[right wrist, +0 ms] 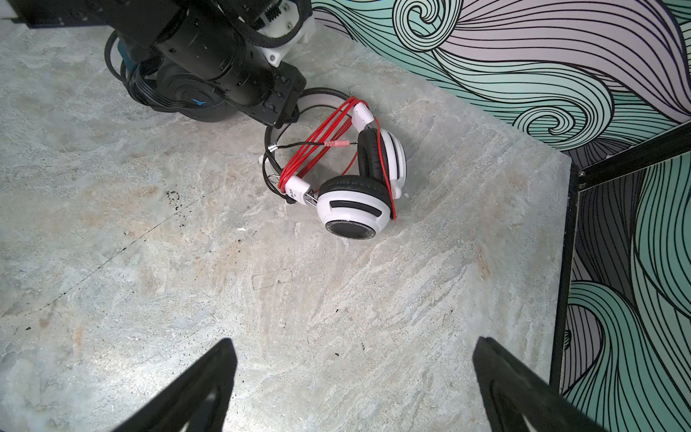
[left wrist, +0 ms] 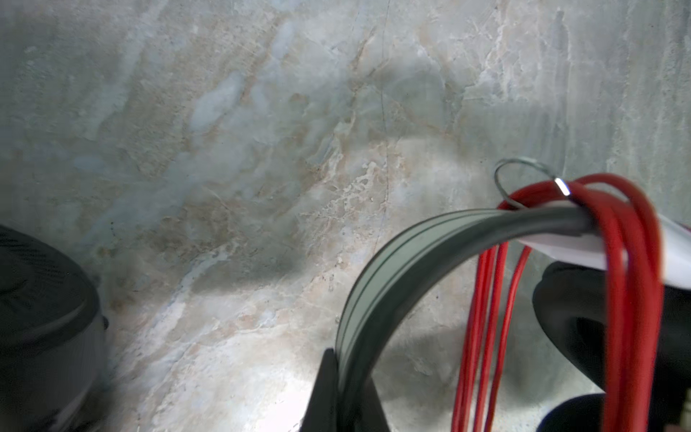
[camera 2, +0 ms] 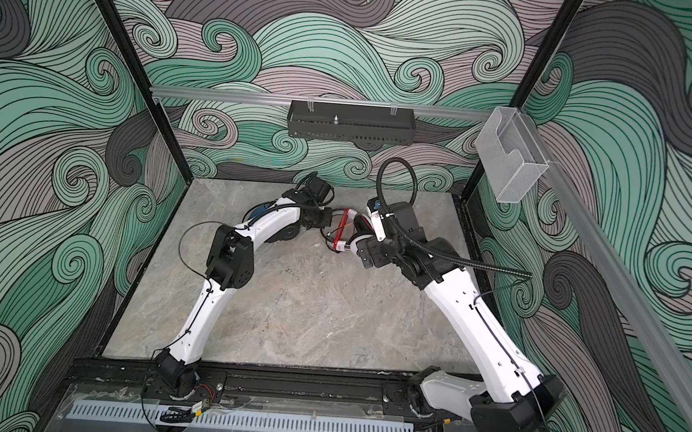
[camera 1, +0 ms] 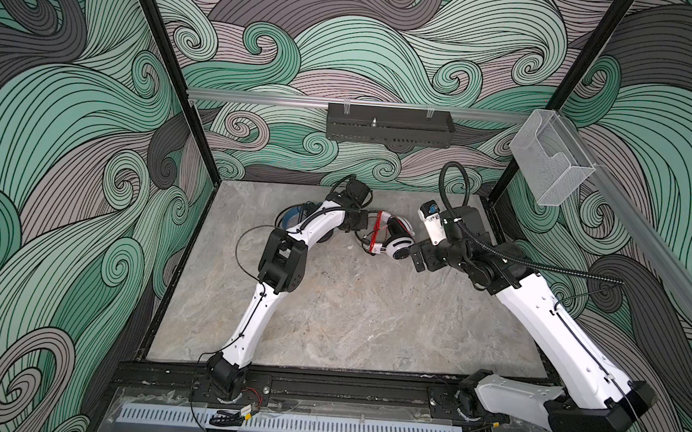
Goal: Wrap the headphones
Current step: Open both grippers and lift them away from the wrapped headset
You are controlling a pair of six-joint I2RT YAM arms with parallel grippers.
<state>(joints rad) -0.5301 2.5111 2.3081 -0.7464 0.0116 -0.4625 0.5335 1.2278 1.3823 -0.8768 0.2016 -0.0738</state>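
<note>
— Top view?
— White-and-black headset (camera 1: pixel 392 243) lies far-centre on the table (camera 1: pixel 350 309).
— Left wrist?
— My left gripper (left wrist: pixel 346 396) pinches its headband (left wrist: pixel 430 243); red cable (left wrist: pixel 622 299) looped over.
— Right wrist?
— Right gripper (right wrist: pixel 351 374) gapes, empty. Wrap looks done; next I'd tuck the plug (right wrist: pixel 336 143).

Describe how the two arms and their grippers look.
Both the left arm and the right arm have curved white shells between blocky black joints, with a thin black cable clipped along each. A ribbed black hose loops over the right arm's wrist. The left gripper and right gripper are black; the right's fingers taper to blunt tips.
</note>
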